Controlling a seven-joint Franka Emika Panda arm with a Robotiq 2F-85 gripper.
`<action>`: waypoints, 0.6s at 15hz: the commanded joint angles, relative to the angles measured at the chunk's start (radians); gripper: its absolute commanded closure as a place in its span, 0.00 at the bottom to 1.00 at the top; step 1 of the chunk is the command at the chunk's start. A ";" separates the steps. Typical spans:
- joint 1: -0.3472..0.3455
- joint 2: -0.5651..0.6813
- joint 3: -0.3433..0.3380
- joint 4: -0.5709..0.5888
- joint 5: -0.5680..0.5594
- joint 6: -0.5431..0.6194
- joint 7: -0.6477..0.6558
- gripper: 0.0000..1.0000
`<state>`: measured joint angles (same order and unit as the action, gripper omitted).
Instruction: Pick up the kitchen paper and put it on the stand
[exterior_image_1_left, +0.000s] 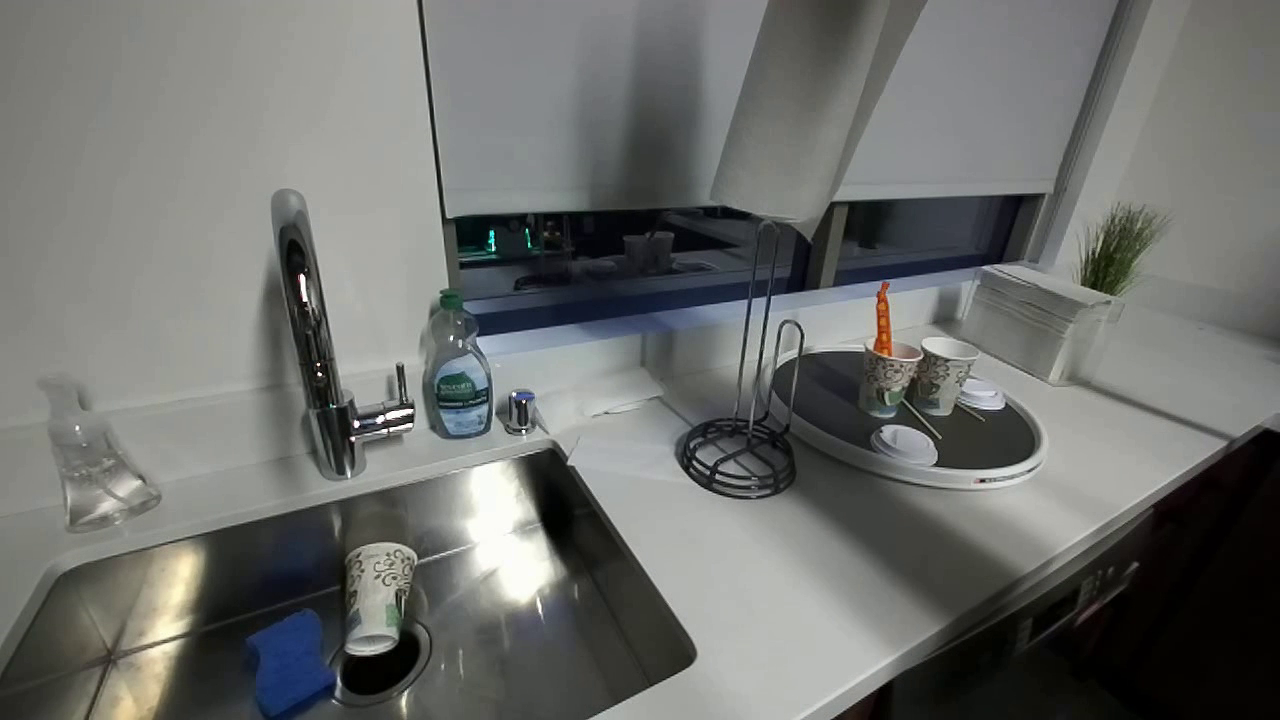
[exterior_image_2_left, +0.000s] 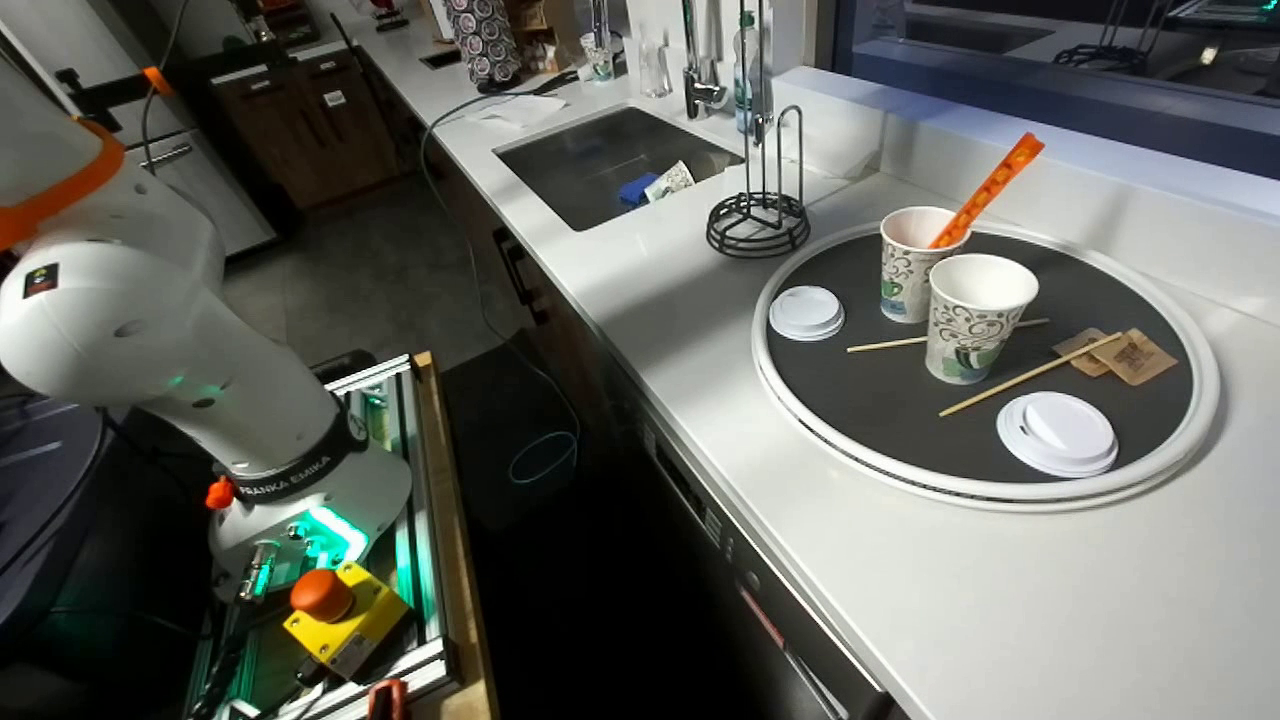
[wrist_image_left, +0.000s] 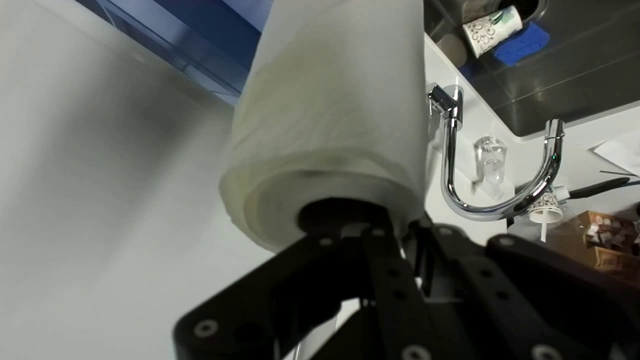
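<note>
1. Here the tool (wrist_image_left: 401, 231) pinches the roll (wrist_image_left: 330, 115) by its end wall, jaws close together.
2. The roll hangs tilted, higher than the stand (exterior_image_1_left: 740, 462).
3. On the bench (exterior_image_1_left: 740, 570), the tray (exterior_image_1_left: 822, 382) sits beside the stand.

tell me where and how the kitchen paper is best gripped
Best pinch the kitchen paper by the wall at its upper end, probably from above: the open core there lets it be gripped inside and out, leaving the tilted roll's lower end free for the stand.
</note>
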<state>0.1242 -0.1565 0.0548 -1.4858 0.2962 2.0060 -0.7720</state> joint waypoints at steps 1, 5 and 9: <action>0.000 0.004 0.005 0.007 -0.011 0.036 0.012 0.97; -0.001 0.004 0.003 -0.001 -0.003 0.006 0.022 0.97; 0.002 0.001 -0.002 0.010 -0.010 -0.031 0.028 0.97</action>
<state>0.1235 -0.1506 0.0557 -1.4910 0.2962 2.0149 -0.7633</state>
